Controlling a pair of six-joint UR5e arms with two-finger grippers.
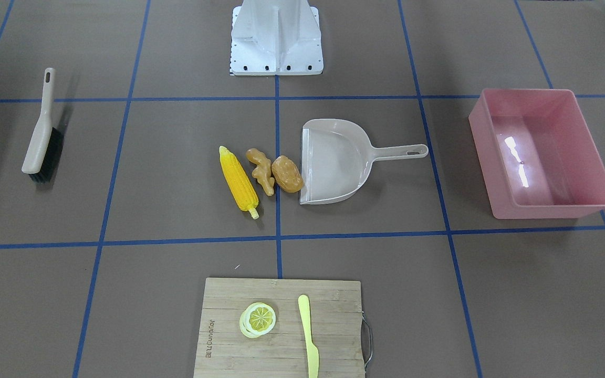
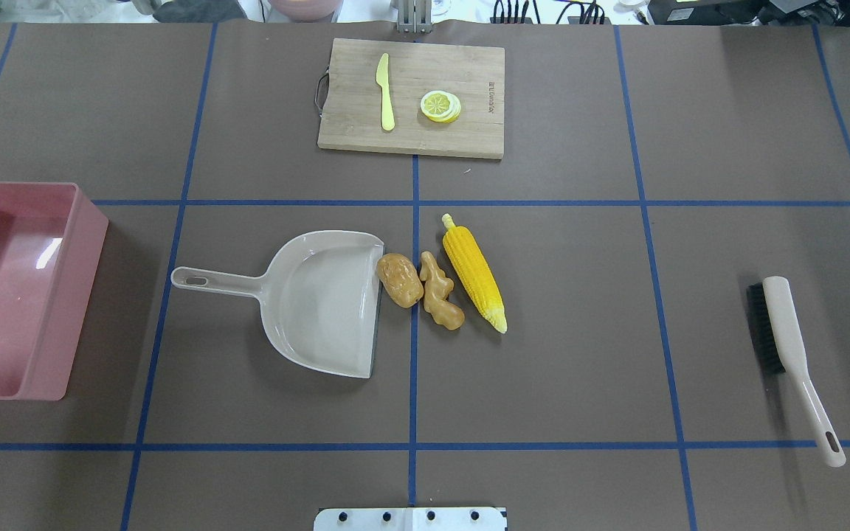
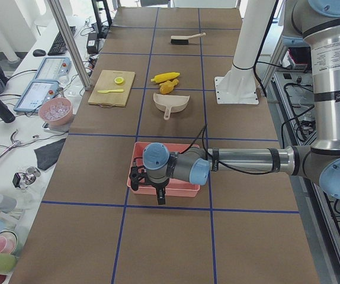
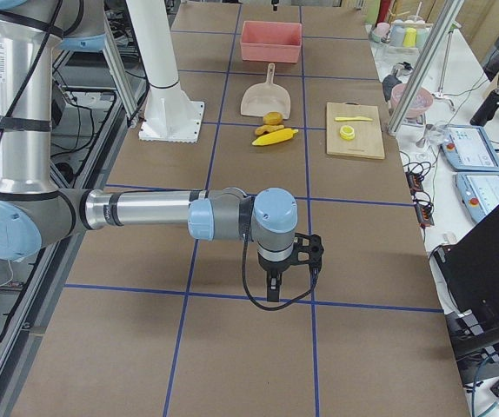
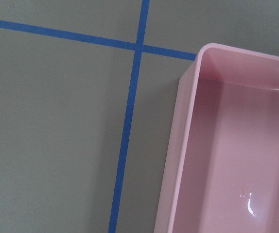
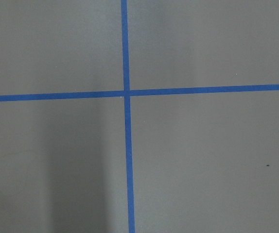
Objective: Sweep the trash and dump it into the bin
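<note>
Left gripper (image 3: 160, 195) over bin (image 3: 169, 189) end; right gripper (image 4: 272, 282) over bare table. Finger spread: cannot tell for either, nothing held.
Trash well apart from both: potato (image 2: 399, 280) touching dustpan (image 2: 322, 302) lip, then ginger (image 2: 440, 299), then corn (image 2: 474, 269).
Likely step: fetch tools. Right takes brush (image 2: 786, 332) by slim handle, bristles down; left pins dustpan handle flat, or lip lifts.
Glossy rounded toys roll; sweep short, low. Bin glossy, walls tapered.

A robotics lab — tape-gridded table (image 2: 543, 369), teach pendants (image 4: 469, 148), cluttered side benches (image 3: 16, 154).
</note>
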